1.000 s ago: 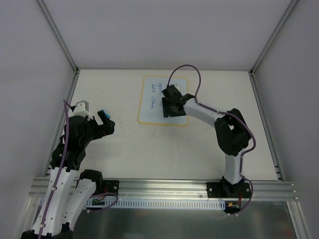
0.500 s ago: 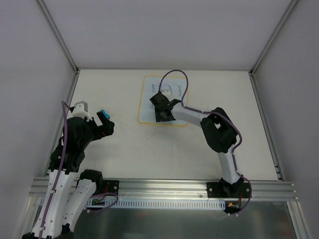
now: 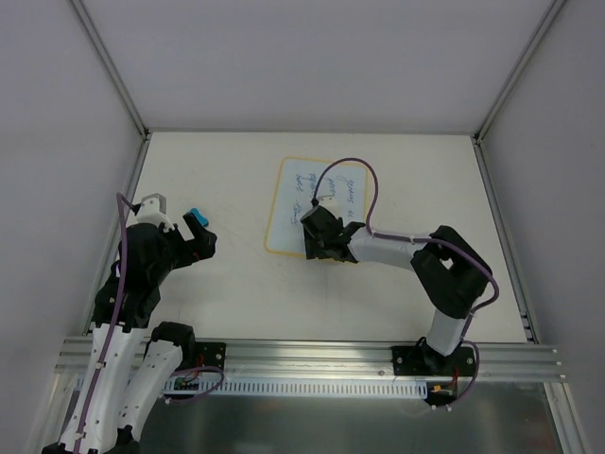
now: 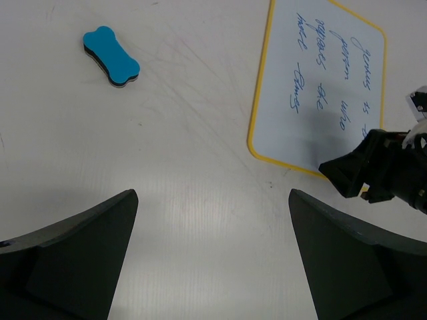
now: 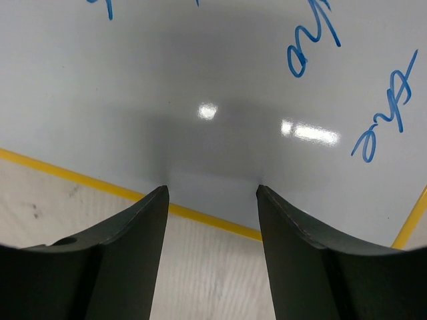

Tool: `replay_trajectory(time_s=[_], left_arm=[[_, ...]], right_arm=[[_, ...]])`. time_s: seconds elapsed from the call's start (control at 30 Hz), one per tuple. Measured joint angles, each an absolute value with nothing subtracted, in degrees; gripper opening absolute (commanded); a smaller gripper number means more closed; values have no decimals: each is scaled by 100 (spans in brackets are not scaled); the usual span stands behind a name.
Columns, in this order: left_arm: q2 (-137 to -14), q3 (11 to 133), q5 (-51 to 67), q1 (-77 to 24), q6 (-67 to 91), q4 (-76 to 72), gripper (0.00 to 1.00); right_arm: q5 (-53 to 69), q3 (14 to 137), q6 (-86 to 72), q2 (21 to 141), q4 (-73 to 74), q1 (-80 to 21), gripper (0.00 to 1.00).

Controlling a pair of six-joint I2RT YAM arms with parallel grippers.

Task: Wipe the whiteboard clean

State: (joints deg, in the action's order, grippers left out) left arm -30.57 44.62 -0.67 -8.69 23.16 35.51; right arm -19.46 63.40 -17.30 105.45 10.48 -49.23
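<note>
The whiteboard (image 3: 326, 189) lies slightly turned on the table, pale with a yellow border and blue handwriting; it also shows in the left wrist view (image 4: 320, 100) and the right wrist view (image 5: 220, 80). My right gripper (image 3: 314, 238) is open, its fingertips (image 5: 157, 197) resting on the board just inside its near yellow edge, with nothing held (image 5: 212, 190). It shows as a dark shape in the left wrist view (image 4: 380, 173). My left gripper (image 3: 198, 236) is open and empty above bare table (image 4: 213, 193). A blue bone-shaped eraser (image 4: 111, 57) lies on the table near it (image 3: 196, 215).
The white table (image 3: 236, 284) has faint scuff marks. Grey walls and metal posts enclose it on three sides. A metal rail (image 3: 312, 359) carrying the arm bases runs along the near edge.
My right gripper has moved from the board's middle toward its near edge. The whiteboard has turned and shifted a little right and nearer. The left arm has not moved.
</note>
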Motion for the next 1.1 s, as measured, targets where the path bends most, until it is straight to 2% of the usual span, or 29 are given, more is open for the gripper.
replay_trajectory(time_s=[0.27, 0.5, 0.63, 0.73, 0.87, 1.0, 1.1], left_arm=[[-3223, 4491, -64, -869, 2324, 3566, 99], [-3439, 4576, -64, -869, 2373, 3588, 99], [-3640, 4609, -78, -869, 2421, 3590, 99], [-3872, 4661, -185, -869, 2427, 3590, 99], [-4252, 4781, -342, -869, 2425, 3588, 99], [-4727, 4928, -478, -869, 2425, 3586, 99], [-5024, 5017, -550, -869, 2423, 3588, 99]], right_arm=[[-1369, 4635, -1826, 8973, 908, -5041, 60], [-878, 3787, -2038, 7653, 1957, -4993, 60], [-703, 3723, -1949, 6884, 2580, -4558, 60], [-558, 3887, -1717, 6364, 2777, -3684, 60], [-403, 4587, -1439, 6523, 2849, -2362, 57], [-163, 5406, -1295, 7404, 2694, -1313, 54], [45, 5870, -1184, 8204, 2576, -902, 52]])
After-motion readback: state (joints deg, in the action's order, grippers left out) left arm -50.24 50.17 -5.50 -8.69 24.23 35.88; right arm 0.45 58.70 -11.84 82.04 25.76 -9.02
